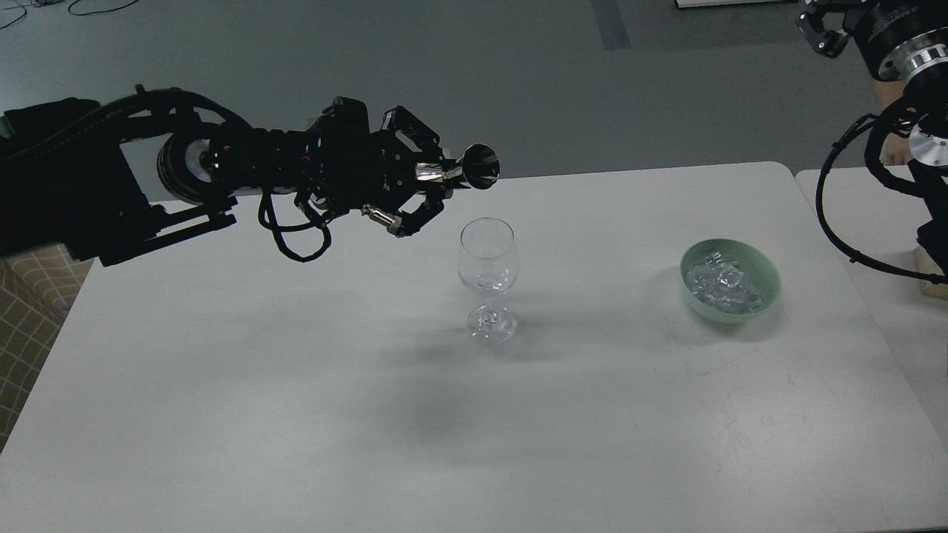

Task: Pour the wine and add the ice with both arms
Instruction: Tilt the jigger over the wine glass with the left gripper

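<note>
The left gripper (433, 181), a little left of the frame's centre and in its upper half, is clenched around a shiny metal jigger with a flared mouth (480, 165); the mouth points right and hangs above and just left of the rim of the wine glass (486, 268), not touching it. No label or writing can be read on the jigger or on the gripper. The left arm (185, 166) runs back from there to the left edge of the frame, with looped black cables under it. One clear stemmed glass stands upright near the middle of the white table (296, 414). To its right, well apart, sits one pale green bowl (770, 285) holding the ice (722, 285), a pile of clear cubes too crowded to count. The right arm (903, 52) enters at the upper right corner; its gripper (818, 33) is seen small and dark there, and I cannot tell whether it is released or clenched. Faint lettering on the right arm's housing is too small to read.
</note>
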Controlling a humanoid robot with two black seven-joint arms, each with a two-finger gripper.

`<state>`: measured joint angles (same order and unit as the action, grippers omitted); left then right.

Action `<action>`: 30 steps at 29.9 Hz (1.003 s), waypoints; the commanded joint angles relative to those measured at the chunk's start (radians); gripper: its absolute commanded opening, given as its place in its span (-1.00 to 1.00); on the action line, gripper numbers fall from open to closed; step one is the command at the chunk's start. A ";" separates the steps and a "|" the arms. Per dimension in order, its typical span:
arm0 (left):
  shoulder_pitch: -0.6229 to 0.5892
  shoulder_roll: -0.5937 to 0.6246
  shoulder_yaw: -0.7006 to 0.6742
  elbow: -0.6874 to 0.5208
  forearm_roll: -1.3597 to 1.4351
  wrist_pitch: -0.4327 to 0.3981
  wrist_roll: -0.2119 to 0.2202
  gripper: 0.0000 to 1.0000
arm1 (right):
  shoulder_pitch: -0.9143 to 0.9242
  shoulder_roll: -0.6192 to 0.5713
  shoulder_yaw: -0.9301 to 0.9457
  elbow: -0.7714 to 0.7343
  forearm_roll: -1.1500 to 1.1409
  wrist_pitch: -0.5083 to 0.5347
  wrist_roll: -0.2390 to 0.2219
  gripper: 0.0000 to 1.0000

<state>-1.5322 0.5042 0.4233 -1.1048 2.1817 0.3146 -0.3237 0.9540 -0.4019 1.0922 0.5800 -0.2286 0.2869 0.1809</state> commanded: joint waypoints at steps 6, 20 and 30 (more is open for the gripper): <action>-0.022 -0.001 0.003 -0.003 0.000 0.000 -0.001 -0.73 | -0.001 0.000 0.000 0.000 0.000 0.000 0.000 1.00; -0.043 0.007 0.054 -0.003 0.000 0.001 -0.008 -0.73 | -0.003 0.000 0.000 -0.002 0.000 0.000 0.000 1.00; -0.092 0.004 0.092 -0.001 0.000 0.001 -0.023 -0.73 | -0.004 0.000 0.000 -0.002 0.000 0.000 0.002 1.00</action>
<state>-1.5998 0.5080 0.4902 -1.1064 2.1817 0.3160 -0.3406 0.9496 -0.4019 1.0922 0.5782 -0.2286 0.2869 0.1822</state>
